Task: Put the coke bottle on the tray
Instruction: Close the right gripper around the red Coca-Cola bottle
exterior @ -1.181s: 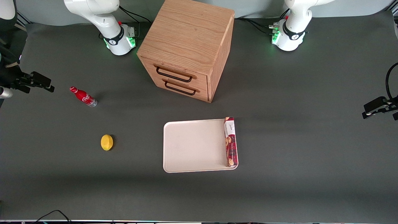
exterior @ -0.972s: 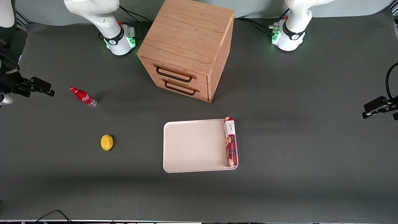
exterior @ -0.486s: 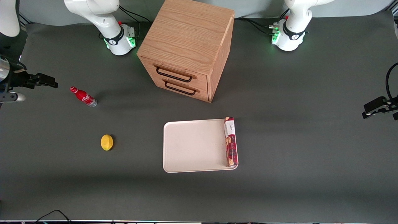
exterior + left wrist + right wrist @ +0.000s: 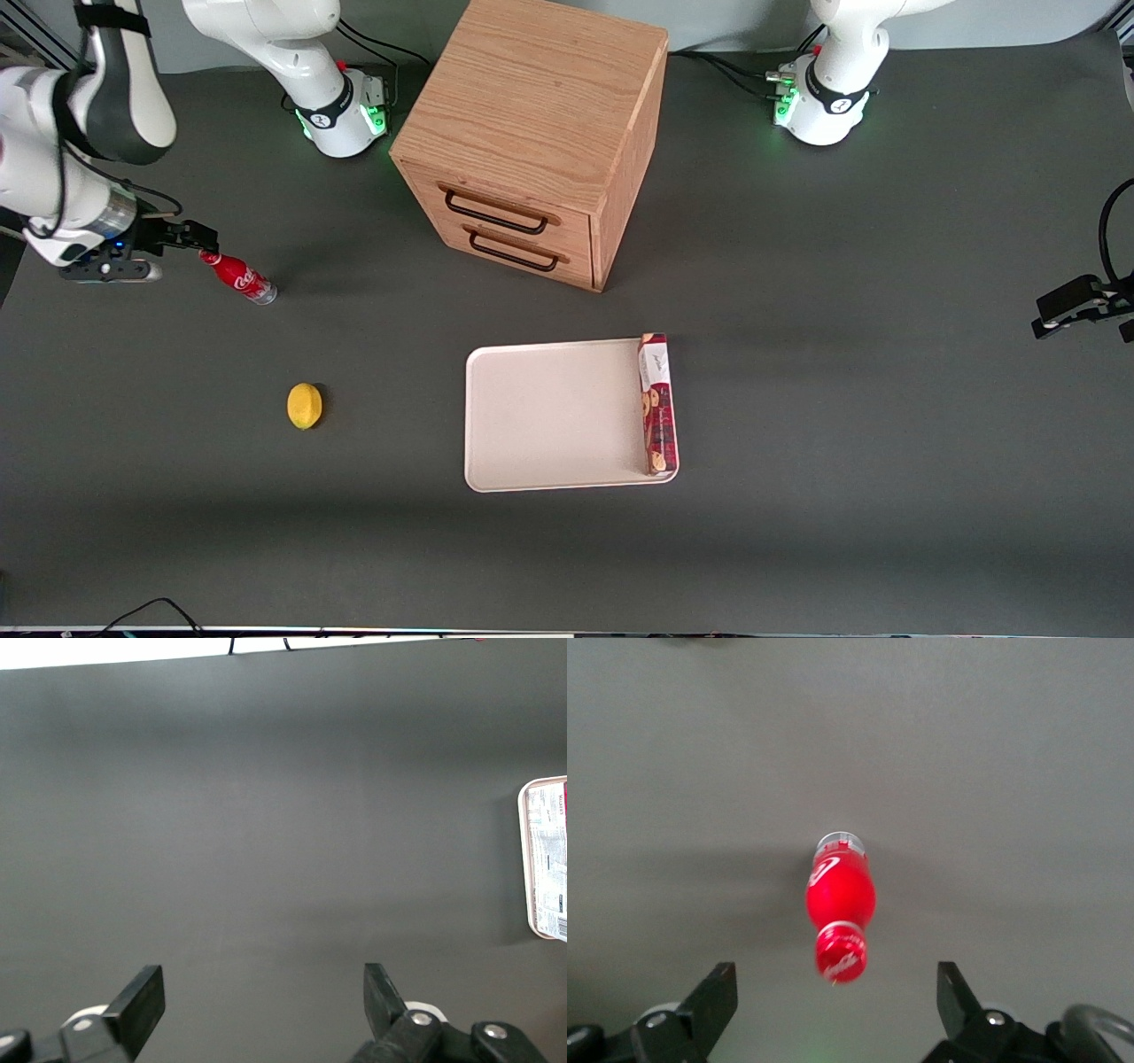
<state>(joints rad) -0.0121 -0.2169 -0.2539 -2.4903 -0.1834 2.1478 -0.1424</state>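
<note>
The coke bottle [image 4: 237, 276] is small and red with a silvery base, and stands on the dark table toward the working arm's end. In the right wrist view the coke bottle [image 4: 841, 904] shows from above, with its cap nearest the camera. My right gripper [image 4: 195, 237] is open and empty, just above and beside the cap, and its fingers spread wide to either side of the bottle in the right wrist view [image 4: 837, 1001]. The cream-white tray [image 4: 549, 416] lies flat near the table's middle, nearer the front camera than the bottle.
A long red biscuit box [image 4: 657, 403] lies on the tray along its edge toward the parked arm's end; it also shows in the left wrist view [image 4: 551, 859]. A yellow lemon [image 4: 305, 406] sits on the table. A wooden two-drawer cabinet [image 4: 532, 133] stands farther from the front camera.
My right arm has swung in from the working arm's end of the table. The gripper has moved up to the bottle's cap. The bottle, tray, box and lemon have not moved.
</note>
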